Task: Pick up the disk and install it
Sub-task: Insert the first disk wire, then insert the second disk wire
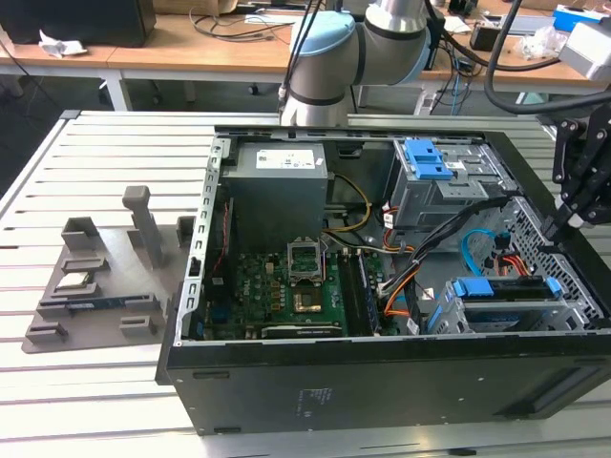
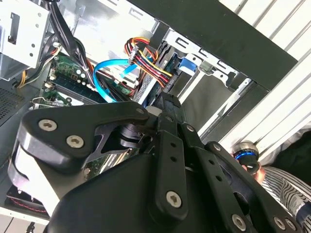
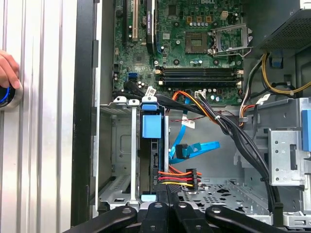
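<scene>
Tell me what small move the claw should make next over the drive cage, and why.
Probably a short, straight lift away from the drive cage. In the first wrist view the disk looks to stand in its slot there. In the exterior view the claw hangs just above the cage, and the coloured power cables lie close by, so a sideways move might snag them.

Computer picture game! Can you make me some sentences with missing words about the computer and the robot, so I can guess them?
1. The disk sits in the cage, and its bracket is coloured ___.
2. The gripper hangs over the exterior view's ___ end of the case.
3. In the first wrist view, a person's ___ rests on a round button.

Missing words: blue; right; hand.
</scene>
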You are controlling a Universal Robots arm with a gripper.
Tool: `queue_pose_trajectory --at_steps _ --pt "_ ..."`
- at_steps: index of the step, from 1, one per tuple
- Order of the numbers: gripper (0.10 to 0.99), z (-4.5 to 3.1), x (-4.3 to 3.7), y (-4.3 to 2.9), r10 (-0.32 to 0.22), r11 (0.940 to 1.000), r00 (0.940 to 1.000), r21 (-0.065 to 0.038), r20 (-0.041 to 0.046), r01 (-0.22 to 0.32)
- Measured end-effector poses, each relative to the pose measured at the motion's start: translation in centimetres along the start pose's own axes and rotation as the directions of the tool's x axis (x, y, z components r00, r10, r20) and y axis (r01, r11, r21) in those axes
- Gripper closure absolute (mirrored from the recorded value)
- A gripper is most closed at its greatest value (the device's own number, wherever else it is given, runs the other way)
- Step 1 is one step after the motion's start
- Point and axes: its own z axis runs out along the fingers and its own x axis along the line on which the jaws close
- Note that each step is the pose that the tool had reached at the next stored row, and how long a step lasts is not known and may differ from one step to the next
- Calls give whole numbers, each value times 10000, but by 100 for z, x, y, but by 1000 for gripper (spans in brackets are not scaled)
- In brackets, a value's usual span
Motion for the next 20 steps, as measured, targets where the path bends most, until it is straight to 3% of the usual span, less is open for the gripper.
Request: queue_pose_trajectory --at_steps 13,14,15,17,20 --pt "973 -7 0 1 0 10000 10000 0 0 0" --pt "851 -7 0 1 0 10000 10000 0 0 0" --pt "851 -8 1 1 0 10000 10000 0 0 0" --pt "725 -9 1 1 0 10000 10000 0 0 0" --pt "725 -8 -4 10 1 10000 10000 0 0 -1"
